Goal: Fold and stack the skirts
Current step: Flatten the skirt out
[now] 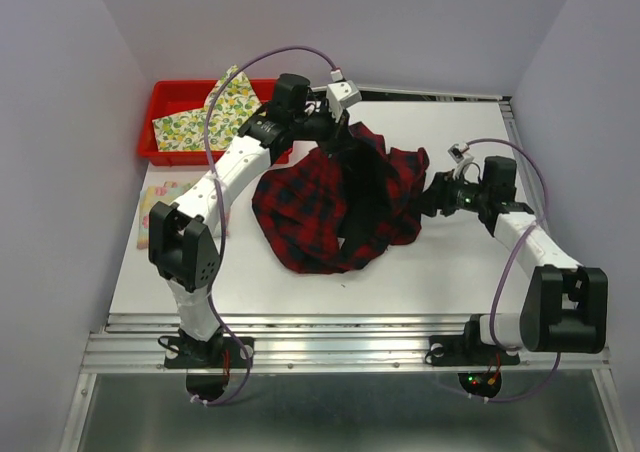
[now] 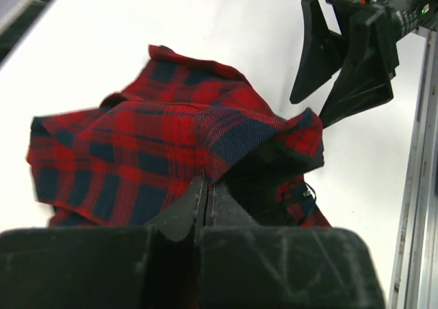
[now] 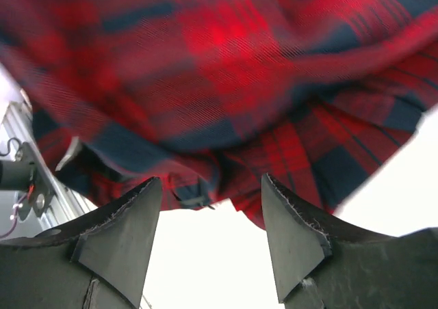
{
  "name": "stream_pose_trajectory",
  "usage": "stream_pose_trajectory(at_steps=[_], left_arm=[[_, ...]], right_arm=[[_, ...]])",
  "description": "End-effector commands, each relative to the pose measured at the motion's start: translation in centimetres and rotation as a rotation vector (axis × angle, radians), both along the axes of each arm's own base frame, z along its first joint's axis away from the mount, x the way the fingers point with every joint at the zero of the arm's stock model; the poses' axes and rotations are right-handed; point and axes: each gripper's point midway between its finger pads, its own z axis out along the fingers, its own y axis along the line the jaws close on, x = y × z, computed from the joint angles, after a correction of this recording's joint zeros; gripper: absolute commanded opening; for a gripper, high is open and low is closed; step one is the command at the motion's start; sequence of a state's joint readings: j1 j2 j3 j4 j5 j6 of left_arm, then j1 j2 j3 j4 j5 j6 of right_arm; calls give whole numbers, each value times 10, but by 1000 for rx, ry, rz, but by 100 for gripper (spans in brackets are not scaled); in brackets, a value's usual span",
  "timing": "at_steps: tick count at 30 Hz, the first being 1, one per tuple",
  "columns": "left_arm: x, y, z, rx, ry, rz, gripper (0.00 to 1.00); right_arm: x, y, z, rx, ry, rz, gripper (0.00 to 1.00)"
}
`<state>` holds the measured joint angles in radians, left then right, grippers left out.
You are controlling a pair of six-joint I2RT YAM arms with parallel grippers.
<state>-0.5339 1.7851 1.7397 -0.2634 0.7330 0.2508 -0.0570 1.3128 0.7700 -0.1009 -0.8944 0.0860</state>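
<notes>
Plaid skirt (image 1: pixel 330 212), crumpled at centre of table (image 1: pixel 420 282): left gripper (image 2: pixel 205 189) is pinching its far edge and holding it raised, while right gripper (image 3: pixel 212 186), jaws apart and empty, is hovering just beside its right edge.

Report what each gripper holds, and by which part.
Left gripper pinches the plaid skirt by a raised fold near its far edge; right gripper is open, holding nothing.
</notes>
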Motion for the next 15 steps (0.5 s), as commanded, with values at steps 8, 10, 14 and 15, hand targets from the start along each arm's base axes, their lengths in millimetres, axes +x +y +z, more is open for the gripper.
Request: stream_pose_trajectory(at_steps=[8,10,14,15], left_arm=[[-8,-5,24,-79,3,-95,0],[-8,-3,26,-75,0,-100,0],[-4,3,29,-59,-11,-79,0],[1,6,28,-49,-14,-52,0]], right_arm=[[5,52,-14,-201,-155,94,64],[20,48,-19,-244,-175,42,58],[41,39,-9,-290,-215,-26,34],[46,35,-2,-298,-222,-62,25]])
